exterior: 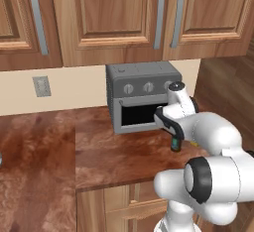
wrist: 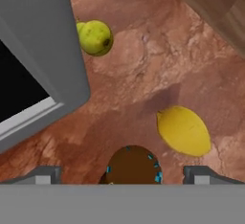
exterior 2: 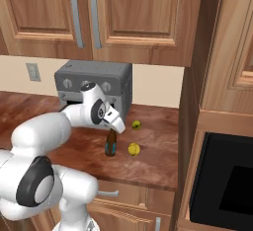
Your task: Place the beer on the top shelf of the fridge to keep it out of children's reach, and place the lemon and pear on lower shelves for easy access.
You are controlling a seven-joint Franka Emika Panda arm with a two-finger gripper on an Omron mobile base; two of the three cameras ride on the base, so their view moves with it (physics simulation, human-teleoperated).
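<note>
On the reddish-brown worktop [exterior 2: 153,161], in front of the grey toaster oven [exterior 2: 94,84], the beer [exterior 2: 110,143] stands upright with the gripper [exterior 2: 114,125] poised directly over its neck. In the right base view the hand slopes down from the left and its white end meets the top of the bottle, but the fingers are hidden by the white housing there. The hand view looks straight down the bottle: its brown top with flecks of teal label [wrist: 133,166] sits between the two finger tips [wrist: 46,174], which stand wide apart on either side with clear worktop showing between each tip and the glass. So the gripper is spread wide and has hold of nothing.

The right base view shows the lemon [exterior 2: 133,149] lying just right of the bottle, and the pear [exterior 2: 136,125] a little farther back, near the oven's right corner. The hand view confirms this, with the lemon [wrist: 184,130] close beside the bottle and the pear [wrist: 95,37] against the oven's grey edge [wrist: 57,60]. In the left base view the white arm covers most of this spot, and just the lower part of the bottle [exterior: 175,144] peeks out below the wrist.

Wooden cabinets [exterior: 114,18] hang above, and a wall socket [exterior: 41,86] sits left of the oven. A tall wooden panel [exterior 2: 190,101] closes the worktop on the right.
</note>
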